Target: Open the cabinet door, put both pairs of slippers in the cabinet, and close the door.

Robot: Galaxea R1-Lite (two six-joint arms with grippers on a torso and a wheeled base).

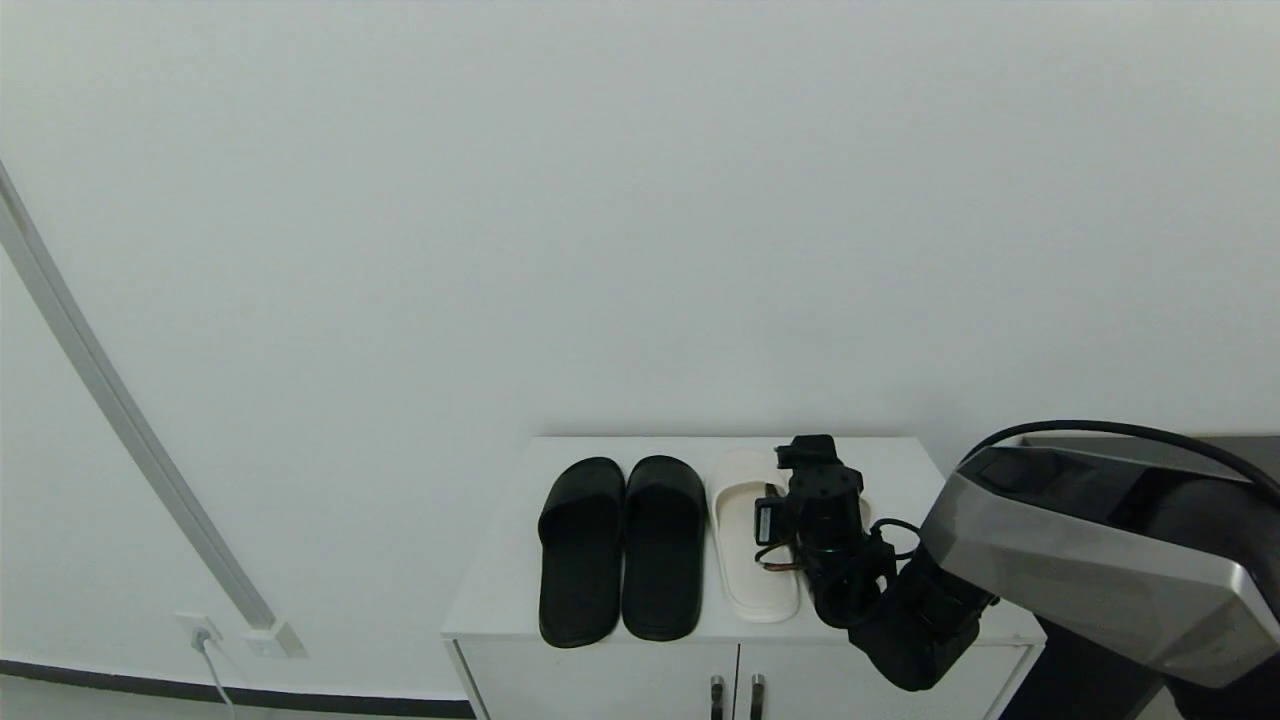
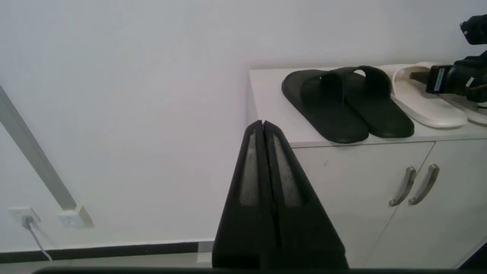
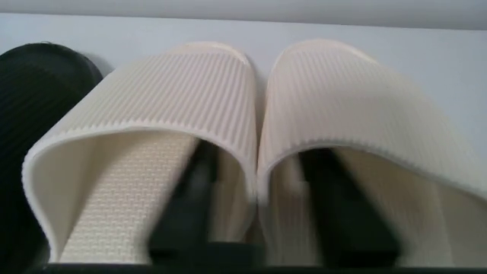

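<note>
A pair of black slippers (image 1: 620, 545) lies on the left half of the white cabinet's top (image 1: 495, 595). Beside them lies a pair of white slippers (image 1: 745, 560), toes toward the wall. My right gripper (image 1: 808, 455) hovers low over the white pair and hides most of the right one. Up close it (image 3: 262, 190) is open, one dark finger (image 3: 190, 202) under each strap, with the two inner strap walls between them. My left gripper (image 2: 262, 129) is shut on nothing, in the air to the left of the cabinet. The doors (image 1: 600, 685) are closed.
Two metal handles (image 1: 737, 695) sit side by side where the doors meet. A plain wall stands right behind the cabinet. On that wall, a slanted cable duct (image 1: 120, 410) and a socket with a plug (image 1: 200, 632) lie to the left.
</note>
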